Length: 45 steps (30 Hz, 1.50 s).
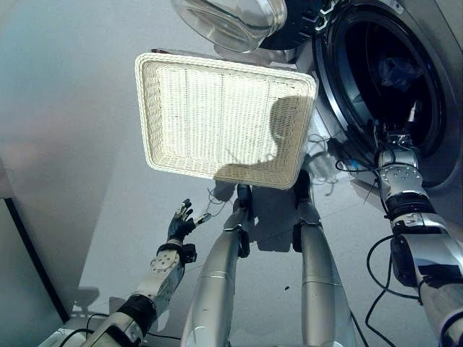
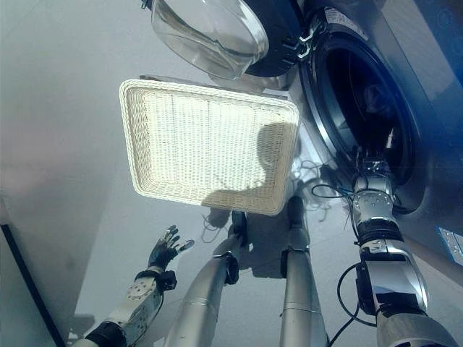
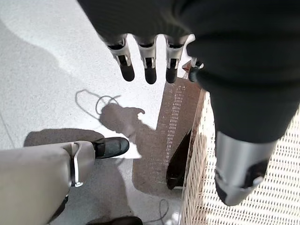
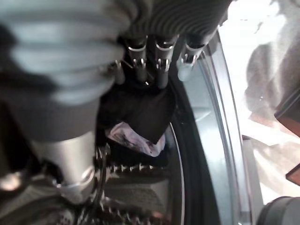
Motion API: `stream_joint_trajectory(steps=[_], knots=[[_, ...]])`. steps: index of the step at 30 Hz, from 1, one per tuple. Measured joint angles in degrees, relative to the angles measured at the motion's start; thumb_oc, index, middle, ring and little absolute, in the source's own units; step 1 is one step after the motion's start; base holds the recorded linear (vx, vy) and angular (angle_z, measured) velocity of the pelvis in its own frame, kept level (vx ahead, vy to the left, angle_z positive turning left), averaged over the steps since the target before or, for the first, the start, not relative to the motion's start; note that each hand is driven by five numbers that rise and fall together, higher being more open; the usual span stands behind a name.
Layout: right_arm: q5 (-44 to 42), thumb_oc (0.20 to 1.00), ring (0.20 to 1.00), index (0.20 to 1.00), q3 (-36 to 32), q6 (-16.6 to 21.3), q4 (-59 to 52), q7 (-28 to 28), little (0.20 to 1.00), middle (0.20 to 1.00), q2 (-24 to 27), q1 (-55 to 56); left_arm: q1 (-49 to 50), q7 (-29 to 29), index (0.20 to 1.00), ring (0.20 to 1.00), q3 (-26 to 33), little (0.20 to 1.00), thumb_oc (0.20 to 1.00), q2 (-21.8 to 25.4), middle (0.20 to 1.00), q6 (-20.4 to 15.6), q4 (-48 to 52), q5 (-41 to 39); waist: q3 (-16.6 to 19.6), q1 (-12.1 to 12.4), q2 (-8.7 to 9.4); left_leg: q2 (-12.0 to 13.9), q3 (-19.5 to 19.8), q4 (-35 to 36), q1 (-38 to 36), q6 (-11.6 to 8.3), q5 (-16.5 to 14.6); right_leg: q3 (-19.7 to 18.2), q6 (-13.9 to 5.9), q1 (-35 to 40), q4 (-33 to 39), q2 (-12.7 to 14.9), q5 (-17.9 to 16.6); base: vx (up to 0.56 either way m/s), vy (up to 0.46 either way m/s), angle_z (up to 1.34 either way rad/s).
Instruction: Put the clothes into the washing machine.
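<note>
Fingers (image 4: 161,70) of right hand (image 4: 154,28) straight above clothes (image 4: 138,112) in drum

Basket (image 1: 217,116): woven wicker, off-white, rough ribbed weave, matt.
Washer (image 1: 434,94): front panel smooth grey, slight sheen; door ring dark, glossy.
Door (image 2: 210,32): clear bulged glass, glossy, reflective.
Drum (image 4: 136,197): metal, perforated, dull shine.
Clothes (image 4: 140,119): soft cloth, matt, dark piece over pale patterned piece.
Floor (image 1: 65,108): pale grey, smooth, faintly speckled, low sheen.

Washing machine (image 1: 405,79) mouth unobstructed, door (image 1: 231,22) swung clear, basket (image 1: 224,119) beside
</note>
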<state>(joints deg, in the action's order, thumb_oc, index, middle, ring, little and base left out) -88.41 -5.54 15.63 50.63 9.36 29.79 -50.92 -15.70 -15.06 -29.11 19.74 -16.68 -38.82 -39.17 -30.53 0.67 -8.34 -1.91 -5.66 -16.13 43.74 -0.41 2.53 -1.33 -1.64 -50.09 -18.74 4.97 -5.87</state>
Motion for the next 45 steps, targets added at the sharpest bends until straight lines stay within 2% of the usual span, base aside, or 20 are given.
stream_joint_trajectory(steps=[2, 4, 5, 7, 8, 10, 12, 13, 15, 17, 21, 23, 27, 29, 34, 37, 38, 39, 41, 45], knots=[[0.27, 1.000, 1.000, 1.000, 0.73, 2.15, -0.41, -1.03, 1.000, 1.000, -1.65, 1.45, -0.08, -0.29, 1.000, 1.000, 0.00, 1.000, 1.000, -1.12, 1.000, -0.51, -0.69, 0.11, 0.00, 0.08, 0.00, 0.00, 0.21, 0.56, -0.03, -0.26, 0.22, 0.21, -0.18, 0.01, 0.08, 0.00, 0.46, -0.04, 0.091, 0.08], [0.27, 1.000, 1.000, 1.000, 0.41, 5.98, -1.56, -2.63, 1.000, 1.000, -3.51, 1.83, -0.14, -0.77, 1.000, 1.000, 0.67, 1.000, 1.000, -2.10, 1.000, -0.63, -1.06, 0.11, 0.00, -0.02, 0.00, -0.03, 0.61, 1.05, -0.02, -0.20, 0.65, 0.38, -0.08, 0.04, 0.38, -0.07, 0.37, -0.04, 0.096, 0.07], [1.42, 1.000, 1.000, 1.000, 0.57, 9.14, -1.51, -2.62, 1.000, 1.000, -5.53, 3.53, -0.18, -0.83, 1.000, 1.000, 0.66, 1.000, 1.000, -2.61, 1.000, -1.13, -1.07, 0.10, 0.00, 0.08, 0.00, -0.04, 1.01, 1.58, -0.01, -0.42, 0.90, 0.67, -0.04, 0.07, 0.66, -0.08, 0.32, -0.05, 0.107, 0.06], [5.26, 1.000, 1.000, 1.000, 1.28, 11.92, -1.61, -2.37, 1.000, 1.000, -7.25, 4.30, -0.17, -0.91, 1.000, 1.000, 0.68, 1.000, 1.000, -3.11, 1.000, -1.41, -1.20, 0.09, 0.00, 0.13, 0.00, 0.03, 1.15, 1.69, -0.06, -0.49, 0.93, 0.90, 0.05, 0.14, 0.67, -0.09, 0.42, -0.04, 0.075, 0.05], [9.95, 1.000, 1.000, 1.000, 1.80, 15.25, -1.53, -0.30, 1.000, 1.000, -9.11, 5.09, -0.17, -0.98, 1.000, 1.000, 0.73, 1.000, 1.000, -3.71, 1.000, -1.69, -1.61, 0.10, 0.00, 0.13, 0.00, 0.03, 1.31, 1.80, -0.16, -0.44, 1.03, 1.07, 0.42, 0.28, 0.73, -0.09, 0.20, -0.07, 0.091, 0.04], [13.25, 1.000, 1.000, 1.000, 1.92, 16.39, -1.53, 1.33, 1.000, 1.000, -9.70, 5.53, -0.17, -0.98, 1.000, 1.000, 0.77, 1.000, 1.000, -4.05, 1.000, -1.74, -1.69, 0.09, 0.00, 0.10, 0.00, 0.02, 1.37, 1.84, -0.18, -0.45, 1.03, 1.18, 0.14, 0.36, 0.76, -0.06, 0.40, -0.08, 0.101, 0.03], [22.53, 1.000, 1.000, 1.000, 4.33, 16.79, -1.55, 4.18, 1.000, 1.000, -9.44, 8.19, -0.15, -0.80, 1.000, 1.000, 1.68, 1.000, 1.000, -4.63, 1.000, -2.31, -2.83, 0.03, 0.00, 0.01, 0.00, -0.07, 2.03, 1.87, -0.73, -0.39, 1.08, 1.91, 0.46, 1.22, 0.94, 0.13, 0.15, -0.07, 0.094, 0.10], [28.15, 1.000, 1.000, 1.000, 6.53, 16.64, -1.56, 5.16, 1.000, 1.000, -8.92, 10.56, -0.15, -0.69, 1.000, 1.000, 1.77, 1.000, 1.000, -4.69, 1.000, -2.46, -3.22, 0.02, 0.00, -0.10, 0.01, -0.17, 2.38, 2.02, -1.50, -0.41, 1.07, 2.06, 0.44, 2.11, 0.99, 0.17, 0.31, -0.06, 0.079, 0.10], [33.49, 1.000, 1.000, 1.000, 8.79, 15.90, -1.49, 5.50, 1.000, 1.000, -8.76, 13.23, 0.06, -0.44, 1.000, 1.000, 2.24, 1.000, 1.000, -4.69, 1.000, -2.77, -3.55, -0.03, 0.00, -0.03, 0.01, -0.25, 2.57, 2.35, -2.72, -0.42, 1.08, 2.17, 0.39, 3.24, 0.93, 0.28, 0.60, -0.09, 0.050, 0.06], [40.22, 1.000, 1.000, 1.000, 12.84, 12.77, 0.26, 3.40, 1.000, 1.000, -8.76, 17.27, 0.11, 1.20, 1.000, 1.000, 4.68, 1.000, 1.000, -5.19, 1.000, -2.77, -5.39, -0.11, -0.04, -0.47, 0.07, -0.26, 3.06, 2.43, -4.36, -0.43, 1.09, 2.92, 0.22, 5.23, 0.91, 0.42, 1.01, -0.09, 0.042, 0.14], [43.26, 1.000, 1.000, 1.000, 15.54, 7.49, 4.34, -2.83, 1.000, 1.000, -9.09, 22.08, 0.08, 4.45, 1.000, 1.000, 7.35, 1.000, 1.000, -5.17, 1.000, -2.59, -9.94, 0.06, -0.31, -1.51, 0.57, -0.51, 4.06, 2.52, -8.23, -0.48, 1.01, 3.93, -0.08, 9.63, 1.14, 0.80, 1.80, -0.07, 0.062, 0.12], [43.48, 1.000, 1.000, 1.000, 15.51, 6.21, 6.50, -4.35, 1.000, 1.000, -9.22, 23.24, 0.15, 5.60, 1.000, 1.000, 8.27, 1.000, 1.000, -5.07, 1.000, -2.56, -11.74, 0.07, -0.22, -1.58, 1.14, -0.51, 4.13, 2.69, -10.13, -0.52, 0.92, 4.00, -0.17, 11.65, 1.67, 0.81, 1.80, -0.04, 0.074, 0.01], [46.50, 1.000, 1.000, 1.000, 15.56, 4.17, 9.80, -5.22, 1.000, 1.000, -10.64, 26.53, 1.14, 9.33, 1.000, 1.000, 10.95, 1.000, 1.000, -4.53, 1.000, -1.20, -14.61, 0.13, -0.19, -2.36, 3.66, -0.42, 4.12, 3.68, -15.98, -0.30, 0.72, 4.16, -0.24, 18.04, 4.02, 1.17, 1.76, -0.04, 0.085, 0.03], [51.05, 1.000, 1.000, 1.000, 15.57, 3.07, 11.12, -5.61, 1.000, 1.000, -11.67, 30.11, 2.27, 12.92, 1.000, 1.000, 12.51, 1.000, 1.000, -4.50, 1.000, -0.15, -16.85, 0.16, -0.10, -2.90, 5.28, -0.38, 4.06, 5.84, -22.10, 0.07, 0.77, 4.49, -0.62, 24.39, 6.46, 1.05, 1.51, 0.00, 0.038, 0.06], [59.29, 1.000, 1.000, 1.000, 15.63, 1.10, 15.56, -9.20, 1.000, 1.000, -12.81, 35.77, 4.04, 18.96, 1.000, 1.000, 15.17, 1.000, 1.000, -4.28, 1.000, 0.97, -21.73, 0.22, 1.39, -2.90, 7.62, -0.31, 4.06, 10.22, -31.64, 0.61, 0.58, 4.62, -1.70, 34.42, 11.24, 1.23, 0.79, 0.12, -0.004, -0.03], [68.17, 1.000, 1.000, 1.000, 17.98, -0.26, 17.24, -11.52, 1.000, 1.000, -14.00, 42.11, 9.50, 22.15, 1.000, 1.000, 16.84, 1.000, 1.000, -4.25, 1.000, 1.88, -24.20, 1.45, 9.34, -2.78, 9.34, 0.06, 3.97, 14.57, -36.50, 0.50, 0.67, 5.26, -2.12, 39.40, 16.23, 0.96, 0.14, 0.18, -0.043, -0.05], [70.49, 1.000, 1.000, 1.000, 18.66, -0.27, 18.04, -11.71, 1.000, 1.000, -14.23, 43.32, 10.61, 23.06, 1.000, 1.000, 17.51, 1.000, 1.000, -4.41, 1.000, 1.96, -25.08, 2.32, 10.49, -2.74, 9.57, 0.30, 4.01, 16.02, -39.01, 0.45, 0.73, 6.09, -2.36, 42.03, 17.64, 0.92, -0.08, 0.19, -0.064, 0.00], [72.16, 1.000, 1.000, 1.000, 19.37, -0.57, 18.76, -12.19, 1.000, 1.000, -14.40, 44.72, 11.64, 23.84, 1.000, 1.000, 18.59, 1.000, 1.000, -5.12, 1.000, 2.38, -26.33, 2.57, 11.91, -2.62, 9.75, 0.48, 4.07, 17.60, -41.58, 0.36, 0.80, 6.66, -2.16, 44.91, 19.57, 0.72, -0.53, 0.11, -0.057, 0.04], [73.17, 1.000, 1.000, 1.000, 19.61, -1.32, 19.37, -13.55, 1.000, 1.000, -15.19, 47.49, 14.72, 25.27, 1.000, 1.000, 18.08, 1.000, 1.000, -5.65, 1.000, 2.60, -27.19, 3.89, 17.58, -2.51, 10.08, 0.83, 4.18, 19.34, -42.81, -0.22, 0.89, 6.88, -1.72, 46.28, 21.52, 0.24, -0.30, 0.19, -0.091, 0.05], [74.31, 1.000, 1.000, 1.000, 19.50, -3.51, 19.95, -15.00, 1.000, 1.000, -16.50, 47.46, 14.77, 27.39, 1.000, 1.000, 16.48, 1.000, 1.000, -6.46, 1.000, 4.69, -29.84, 11.61, 19.88, -2.67, 10.20, 1.23, 4.43, 21.22, -47.64, -0.36, 0.76, 7.35, -1.32, 51.92, 23.97, -0.71, -0.15, 0.15, -0.057, 0.05]])
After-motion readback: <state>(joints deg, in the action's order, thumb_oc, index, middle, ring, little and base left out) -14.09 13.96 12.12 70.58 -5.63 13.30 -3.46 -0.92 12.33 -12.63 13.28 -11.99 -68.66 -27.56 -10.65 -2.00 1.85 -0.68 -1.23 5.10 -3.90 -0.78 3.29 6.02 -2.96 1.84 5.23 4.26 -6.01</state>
